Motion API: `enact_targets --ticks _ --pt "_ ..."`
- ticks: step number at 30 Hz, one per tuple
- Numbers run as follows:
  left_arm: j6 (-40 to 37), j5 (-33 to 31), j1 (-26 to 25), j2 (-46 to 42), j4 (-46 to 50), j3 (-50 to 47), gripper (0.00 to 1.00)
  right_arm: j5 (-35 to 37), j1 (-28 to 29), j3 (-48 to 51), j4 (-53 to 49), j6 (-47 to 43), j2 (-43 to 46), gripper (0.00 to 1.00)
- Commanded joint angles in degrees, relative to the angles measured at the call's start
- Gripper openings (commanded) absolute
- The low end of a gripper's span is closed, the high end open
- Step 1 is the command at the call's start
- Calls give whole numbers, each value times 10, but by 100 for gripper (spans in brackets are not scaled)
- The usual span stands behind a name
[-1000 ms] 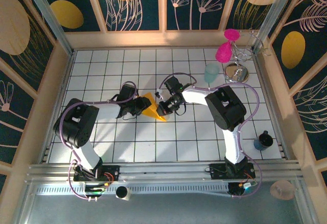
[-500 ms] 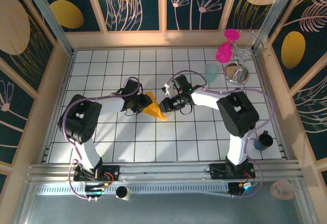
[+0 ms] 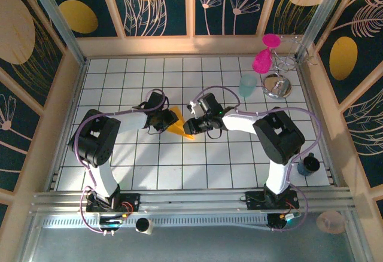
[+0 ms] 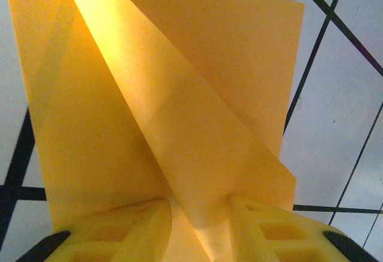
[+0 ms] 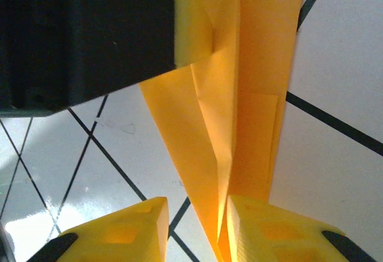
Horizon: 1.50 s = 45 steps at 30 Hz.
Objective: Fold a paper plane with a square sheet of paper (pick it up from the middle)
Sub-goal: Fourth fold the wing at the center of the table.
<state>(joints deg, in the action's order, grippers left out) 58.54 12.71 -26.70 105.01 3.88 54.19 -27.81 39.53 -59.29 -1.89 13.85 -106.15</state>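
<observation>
The square sheet of paper (image 3: 179, 124) is orange-yellow and lies on the white tiles, folded into a narrow wedge with raised flaps; it is not a finished paper plane. My left gripper (image 3: 164, 120) is at its left side. In the left wrist view a raised flap of the paper (image 4: 179, 94) runs down between the left gripper's (image 4: 200, 232) spread yellow fingers (image 4: 119, 235). My right gripper (image 3: 192, 124) is at the paper's right side. Its jaws (image 5: 197, 226) stand apart, with the paper's (image 5: 251, 94) raised crease against the right finger (image 5: 269, 226).
A pale teal cup (image 3: 248, 85), a round metal object (image 3: 276, 85) and pink pieces (image 3: 261, 61) stand at the back right. A dark cup (image 3: 309, 164) sits near the right edge. Wooden walls ring the tiled floor. The left gripper's black body (image 5: 84, 34) looms close in the right wrist view.
The right gripper was shut a second ago and has since opened, shifting a little left along the paper. The left gripper has stayed almost in place.
</observation>
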Motion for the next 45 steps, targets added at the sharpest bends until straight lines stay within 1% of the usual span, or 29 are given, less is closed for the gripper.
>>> enact_targets --ticks 1,7,14,21,33,38,42,45 --pt "-6 -99 9 74 121 -39 35 7 1 -4 4 -15 -16 29" --pt "-9 -96 9 76 123 -39 35 -2 2 -5 -9 -29 -28 25" --pt "-9 -96 9 73 124 -41 35 -3 1 -4 -16 -42 -34 16" --pt "-6 -99 9 72 124 -46 34 -21 -7 5 -12 -53 -35 9" --pt "-4 -99 9 72 124 -46 33 -83 -26 27 14 -46 -42 6" --pt "-8 -94 9 67 126 -39 35 -99 -30 26 18 -42 -52 6" --pt "-16 -88 9 39 124 -25 36 -109 -31 24 20 -40 -56 6" --pt "-25 -73 9 -1 95 -18 38 -111 -32 22 25 -34 -57 6"
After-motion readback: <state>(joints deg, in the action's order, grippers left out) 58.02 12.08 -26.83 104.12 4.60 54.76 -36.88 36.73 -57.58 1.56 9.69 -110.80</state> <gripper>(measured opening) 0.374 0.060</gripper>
